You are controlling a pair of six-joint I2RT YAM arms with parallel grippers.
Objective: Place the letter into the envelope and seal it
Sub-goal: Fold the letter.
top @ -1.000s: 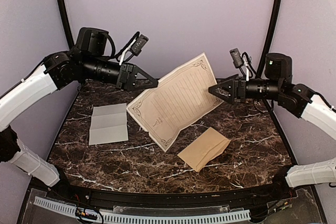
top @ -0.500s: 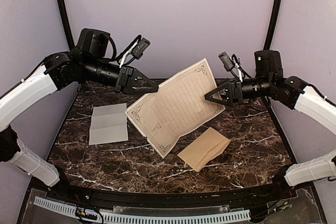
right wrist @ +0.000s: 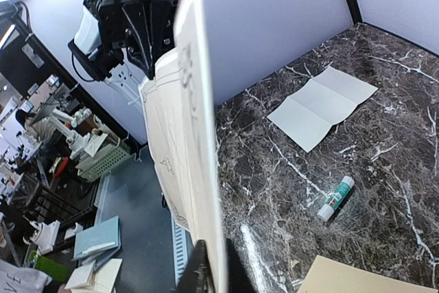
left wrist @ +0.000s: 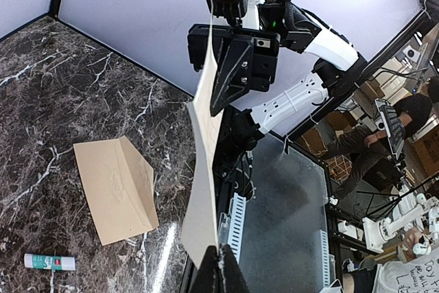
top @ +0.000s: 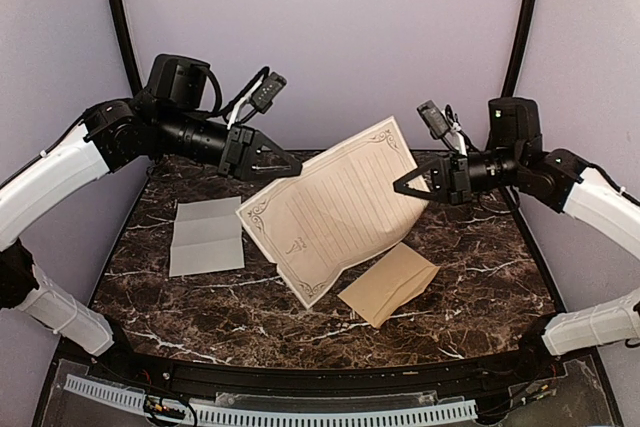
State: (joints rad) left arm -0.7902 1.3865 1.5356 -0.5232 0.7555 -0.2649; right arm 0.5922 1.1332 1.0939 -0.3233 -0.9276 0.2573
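Both arms had a large cream sheet [top: 330,209] up in the air at the middle of the overhead view. It was lined, with an ornate border, and tilted so that its long side ran from lower left to upper right. The left gripper [top: 293,169] was pinched tight on the sheet's upper-left edge. The right gripper [top: 403,190] had its fingers drawn together to a point on the right-hand edge, with the paper caught between them. In the right wrist view the sheet rose edge-on from between those fingertips. It bowed a little between the two grips and hung clear of the table [top: 300,327].

Another sheet [top: 207,235] — thin white paper crossed by fold creases — lay flat on the dark marble at the left of the overhead view. It was below the left arm and well apart from both grippers. The envelope [top: 388,284], tan, lay flat at the lower centre-right, turned at an angle, just beneath the hanging sheet's lower-right edge as the picture showed it. I could not tell whether its flap was open or folded down.

A small white-and-green glue stick [right wrist: 335,197] lay on the marble between the white sheet and the envelope, touching neither — it showed only in the two wrist views.
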